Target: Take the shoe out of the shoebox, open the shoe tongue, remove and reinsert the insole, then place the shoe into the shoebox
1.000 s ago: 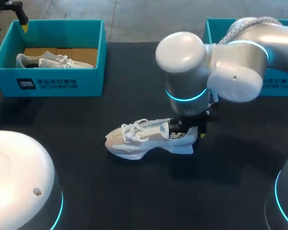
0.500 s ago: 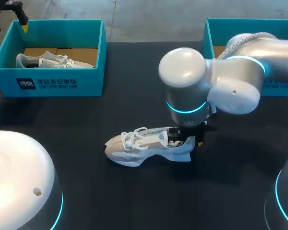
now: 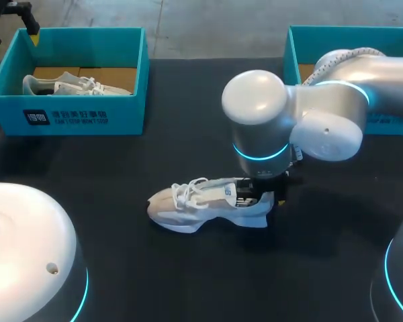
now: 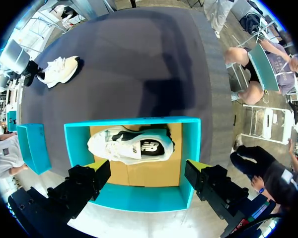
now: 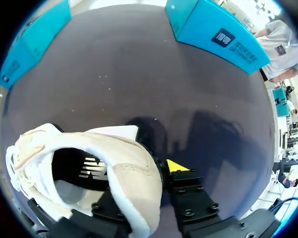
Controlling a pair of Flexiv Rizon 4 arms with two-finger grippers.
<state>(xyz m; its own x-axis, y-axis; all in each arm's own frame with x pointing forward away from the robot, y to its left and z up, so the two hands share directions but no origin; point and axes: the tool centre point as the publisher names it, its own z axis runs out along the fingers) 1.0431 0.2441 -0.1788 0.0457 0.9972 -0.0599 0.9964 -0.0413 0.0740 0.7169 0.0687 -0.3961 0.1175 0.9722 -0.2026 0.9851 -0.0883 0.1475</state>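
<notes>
A white laced shoe (image 3: 201, 201) stands upright on the black table, toe to the left. My right gripper (image 3: 258, 194) is at its heel, under the big wrist. In the right wrist view the heel wall (image 5: 134, 173) stands between the fingers of the right gripper (image 5: 145, 184): one finger is hidden inside the shoe, and a thin dark gap shows beside the outer yellow fingertip (image 5: 176, 166). My left gripper (image 4: 148, 168) hangs open over the teal shoebox (image 3: 74, 117) at the back left, which holds a second white shoe (image 4: 131, 146).
A second teal shoebox (image 3: 297, 47) stands at the back right, partly hidden by my right arm; it also shows ahead of the right gripper as a teal box (image 5: 218, 34). Bare black table lies between the boxes and in front of the shoe.
The right arm lowered the shoe from a tilted, heel-raised pose until it rests flat on the table. Its fingers have begun to part. The left arm has not moved.
</notes>
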